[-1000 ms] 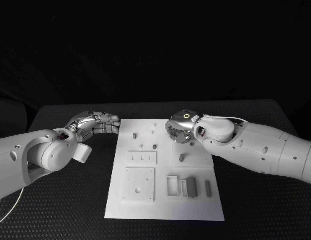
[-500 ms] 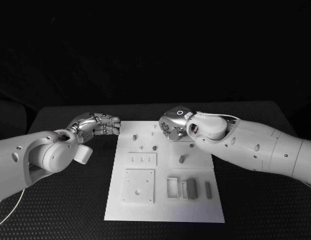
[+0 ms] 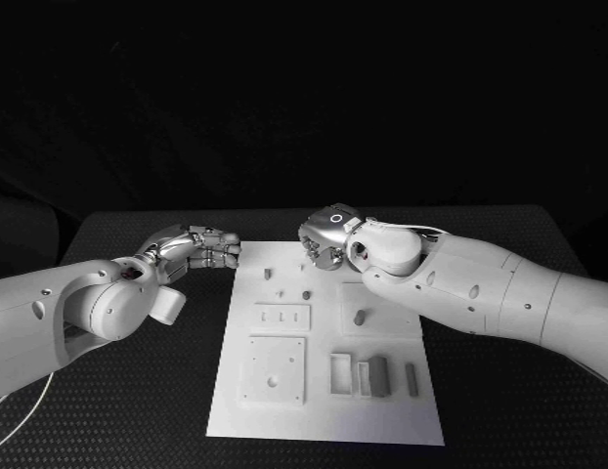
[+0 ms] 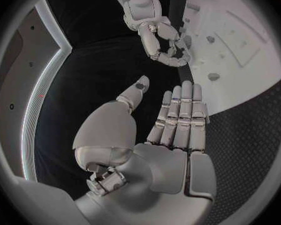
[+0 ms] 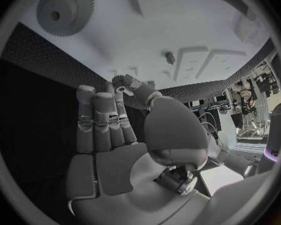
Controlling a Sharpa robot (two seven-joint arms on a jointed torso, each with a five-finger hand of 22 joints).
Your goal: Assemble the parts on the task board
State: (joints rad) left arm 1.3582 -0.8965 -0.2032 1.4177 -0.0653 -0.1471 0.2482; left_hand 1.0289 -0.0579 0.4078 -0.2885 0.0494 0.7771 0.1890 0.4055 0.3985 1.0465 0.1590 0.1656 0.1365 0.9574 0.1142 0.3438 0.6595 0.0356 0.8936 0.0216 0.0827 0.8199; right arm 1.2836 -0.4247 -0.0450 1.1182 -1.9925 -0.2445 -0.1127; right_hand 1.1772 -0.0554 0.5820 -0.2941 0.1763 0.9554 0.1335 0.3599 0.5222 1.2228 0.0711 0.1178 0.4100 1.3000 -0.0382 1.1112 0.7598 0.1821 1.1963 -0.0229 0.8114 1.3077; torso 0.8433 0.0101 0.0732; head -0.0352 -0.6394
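The white task board (image 3: pixel 325 415) lies in the middle of the table. Small grey pegs (image 3: pixel 309 292) stand in its far half, and grey bars (image 3: pixel 377 374) lie near its front right. My right hand (image 3: pixel 329 239) hovers over the board's far edge; its thumb tip lies against its fingertips (image 5: pixel 118 92), and I cannot tell whether anything is between them. A toothed gear (image 5: pixel 62 10) and a peg (image 5: pixel 170 58) sit on the board beyond that hand. My left hand (image 3: pixel 198 246) is beside the board's far left corner, with straight fingers (image 4: pixel 181 110) and nothing in it.
A square plate (image 3: pixel 275 369) with holes and a three-slot panel (image 3: pixel 282 317) take up the board's left half. An open rectangular frame (image 3: pixel 341 372) stands beside the bars. Black textured table (image 3: pixel 530 391) surrounds the board on all sides.
My right hand has moved left along the board's far edge, away from the right-hand plate. The left hand has hardly moved. The whole view has shifted slightly.
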